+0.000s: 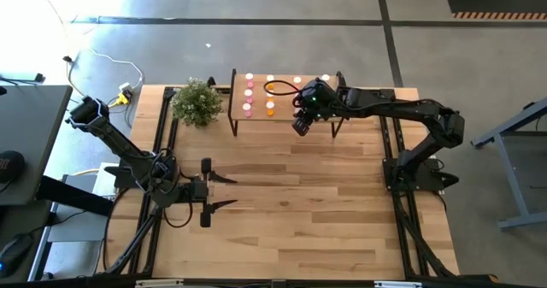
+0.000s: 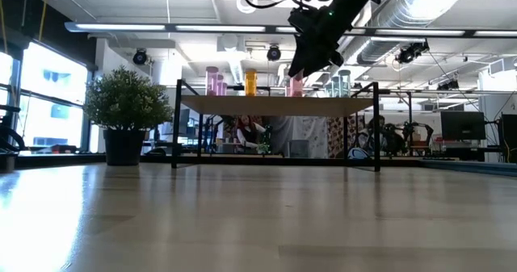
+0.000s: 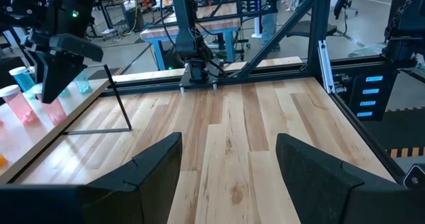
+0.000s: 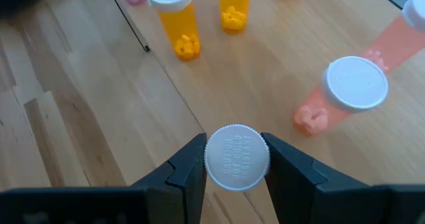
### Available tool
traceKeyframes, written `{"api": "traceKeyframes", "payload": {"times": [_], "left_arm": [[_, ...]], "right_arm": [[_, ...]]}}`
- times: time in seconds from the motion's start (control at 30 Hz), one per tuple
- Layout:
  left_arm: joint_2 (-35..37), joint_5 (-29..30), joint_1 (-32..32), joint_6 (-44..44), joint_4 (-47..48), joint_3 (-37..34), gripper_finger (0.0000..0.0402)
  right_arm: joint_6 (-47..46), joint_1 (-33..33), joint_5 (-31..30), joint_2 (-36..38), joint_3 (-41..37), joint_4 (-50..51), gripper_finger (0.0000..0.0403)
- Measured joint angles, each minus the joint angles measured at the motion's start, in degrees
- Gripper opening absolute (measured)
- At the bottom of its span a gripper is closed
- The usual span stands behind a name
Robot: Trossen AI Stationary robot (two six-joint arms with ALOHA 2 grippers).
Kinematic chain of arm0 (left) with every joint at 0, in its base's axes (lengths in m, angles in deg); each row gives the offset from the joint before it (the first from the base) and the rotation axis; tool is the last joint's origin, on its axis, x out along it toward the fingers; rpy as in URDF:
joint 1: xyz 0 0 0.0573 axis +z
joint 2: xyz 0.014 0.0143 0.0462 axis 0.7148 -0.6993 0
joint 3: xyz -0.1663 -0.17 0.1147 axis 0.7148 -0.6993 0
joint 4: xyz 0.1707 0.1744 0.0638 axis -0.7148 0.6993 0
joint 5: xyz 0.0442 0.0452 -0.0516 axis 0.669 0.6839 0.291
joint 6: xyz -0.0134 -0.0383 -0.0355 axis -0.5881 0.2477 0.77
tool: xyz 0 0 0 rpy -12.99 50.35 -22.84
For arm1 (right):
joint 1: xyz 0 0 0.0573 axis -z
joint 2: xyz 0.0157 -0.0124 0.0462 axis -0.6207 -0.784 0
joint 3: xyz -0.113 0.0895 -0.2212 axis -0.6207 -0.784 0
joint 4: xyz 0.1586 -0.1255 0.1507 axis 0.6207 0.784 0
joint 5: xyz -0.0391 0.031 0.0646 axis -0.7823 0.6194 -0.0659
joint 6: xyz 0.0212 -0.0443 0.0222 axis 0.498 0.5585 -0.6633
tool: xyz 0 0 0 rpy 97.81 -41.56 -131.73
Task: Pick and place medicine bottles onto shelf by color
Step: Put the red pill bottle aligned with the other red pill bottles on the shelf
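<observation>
Wood-plank desk [image 1: 291, 202] fills your overhead view. Going L to R: at 9 o'clock the left tool [image 1: 224, 191] sits parked well above bare planks, fingers spread wide w/ nothing between them; the left wrist cam shows only desk boards past its two dark fingers [image 3: 156, 167].

At abt 11 o'clock a green potted plant [image 1: 197, 102] stands on the desk, just beside the shelf's L end.

At 12 o'clock is the shelf [image 1: 256, 117], light board on thin black legs. Medicine bottles stand on it in rows: pink ones [image 1: 249, 93] toward the plant side, orange ones [image 1: 270, 108] next, a few more toward 1 o'clock partly hidden by the arm. The low view shows pink [image 2: 213, 81] and orange [image 2: 250, 81] bottles upright on the board, plus pale ones [image 2: 339, 85] farther R.

Right arm reaches in from 3 o'clock. The right tool [image 1: 303, 121] hovers over the shelf's near-R part, pinching a white-capped bottle [image 4: 237, 156] by the cap, fingers tight on both sides. Body colour of that bottle: can't tell from the wrist cam. Below it on the shelf you see a pink bottle w/ white cap [image 4: 355, 84] and two orange ones [image 4: 174, 14].
</observation>
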Motion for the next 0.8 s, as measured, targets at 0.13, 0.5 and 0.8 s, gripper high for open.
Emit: {"api": "traceKeyframes", "payload": {"times": [0.13, 0.5, 0.8], "left_arm": [[0.0, 0.0, 0.0, 0.0, 0.0, 0.0, 0.0234], [0.0, 0.0, 0.0, 0.0, 0.0, 0.0, 0.0234], [0.0, 0.0, 0.0, 0.0, 0.0, 0.0, 0.0234]], "right_arm": [[0.4, 0.4, 0.0, 0.0, 0.0, 0.0, 0.0128], [0.3, 2.2, -0.1, -0.3, 0.0, -0.5, 0.0128], [0.2, 2.2, 1.7, -0.6, 0.0, -2.1, 0.0128]]}}
